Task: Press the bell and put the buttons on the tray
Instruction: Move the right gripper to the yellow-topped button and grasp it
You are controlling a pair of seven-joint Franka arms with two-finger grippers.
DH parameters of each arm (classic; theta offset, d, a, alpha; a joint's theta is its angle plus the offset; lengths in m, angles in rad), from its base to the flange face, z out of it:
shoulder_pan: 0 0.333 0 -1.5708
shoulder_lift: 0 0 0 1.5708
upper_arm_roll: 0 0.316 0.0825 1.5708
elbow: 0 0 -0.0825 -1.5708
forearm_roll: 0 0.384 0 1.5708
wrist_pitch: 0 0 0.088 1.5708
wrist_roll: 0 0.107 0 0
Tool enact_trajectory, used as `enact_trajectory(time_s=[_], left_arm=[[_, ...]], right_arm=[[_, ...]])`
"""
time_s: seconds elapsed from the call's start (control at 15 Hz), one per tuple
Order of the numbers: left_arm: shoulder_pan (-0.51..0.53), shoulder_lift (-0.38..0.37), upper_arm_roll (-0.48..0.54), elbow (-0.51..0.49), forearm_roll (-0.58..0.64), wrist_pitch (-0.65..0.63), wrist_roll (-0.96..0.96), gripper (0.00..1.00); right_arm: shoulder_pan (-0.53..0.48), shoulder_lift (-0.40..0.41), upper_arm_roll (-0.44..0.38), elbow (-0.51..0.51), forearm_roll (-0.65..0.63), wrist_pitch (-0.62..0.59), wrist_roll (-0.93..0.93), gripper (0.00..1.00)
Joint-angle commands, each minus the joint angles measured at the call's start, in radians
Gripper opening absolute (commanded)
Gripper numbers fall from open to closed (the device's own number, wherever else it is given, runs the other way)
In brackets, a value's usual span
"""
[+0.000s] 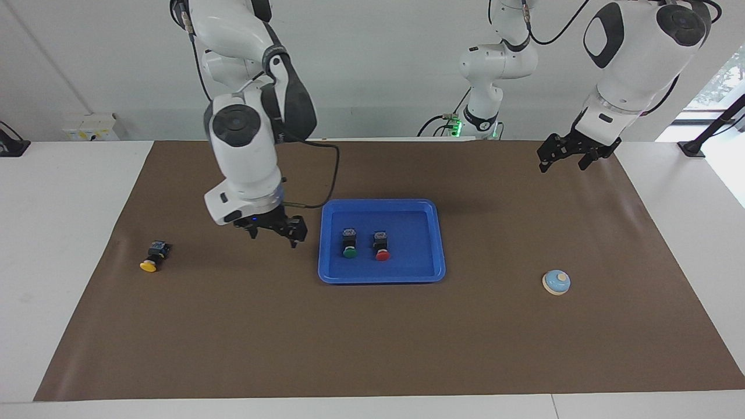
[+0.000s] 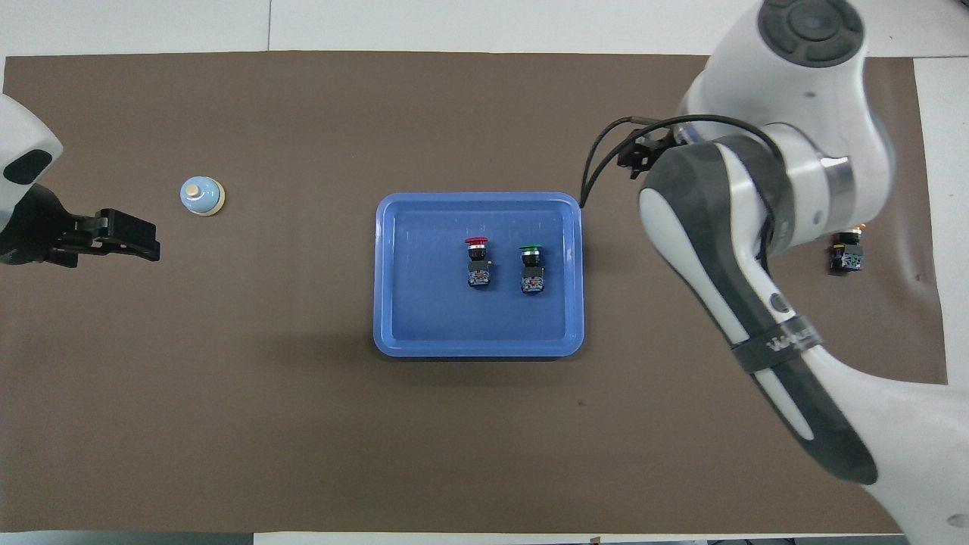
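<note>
From the facing view, the yellow button (image 1: 151,258) lies on its side on the brown mat (image 1: 233,337), toward the right arm's end of the desk and close to the mat's edge, its cap pointing away from the robots. It looks light and rigid — a smooth domed cap that would likely slip, and a squarer black body that seems the better place to pinch. The right gripper (image 1: 272,231) hangs over the mat between that button and the blue tray (image 1: 435,244), jaws open and empty. The green button (image 1: 350,242) and the red button (image 1: 382,245) lie side by side in the tray, apart from each other and from the rim. The bell (image 1: 556,282) sits toward the left arm's end of the desk, well apart from the tray; the left gripper (image 1: 569,154) waits in the air near the mat's corner on that side, jaws open, holding nothing.

From the overhead view, the right arm's bulk covers part of the yellow button (image 2: 847,253) — only its black body and a sliver of cap show. The mat around it looks bare, so nothing seems to block a descent. Both buttons in the tray (image 2: 394,333) leave open floor on either side for a third. The bell (image 2: 202,196) stands just beside the left gripper (image 2: 140,238), with bare mat between them.
</note>
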Motion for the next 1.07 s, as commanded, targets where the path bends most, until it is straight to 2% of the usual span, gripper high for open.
enact_trajectory(time_s=[0.0, 0.2, 0.6, 1.0], left_arm=[[0.002, -0.009, 0.000, 0.003, 0.008, -0.007, -0.010, 1.00], [0.002, -0.009, 0.000, 0.003, 0.008, -0.007, -0.010, 1.00], [0.002, -0.009, 0.000, 0.003, 0.008, -0.007, -0.010, 1.00], [0.002, -0.009, 0.000, 0.003, 0.008, -0.007, -0.010, 1.00]], right_arm=[[-0.143, -0.010, 0.011, -0.050, -0.021, 0.018, -0.191, 1.00], [-0.275, -0.031, 0.011, -0.128, -0.052, 0.071, -0.304, 1.00], [-0.459, -0.063, 0.012, -0.468, -0.055, 0.458, -0.422, 1.00], [-0.510, -0.059, 0.014, -0.538, -0.051, 0.506, -0.510, 1.00]])
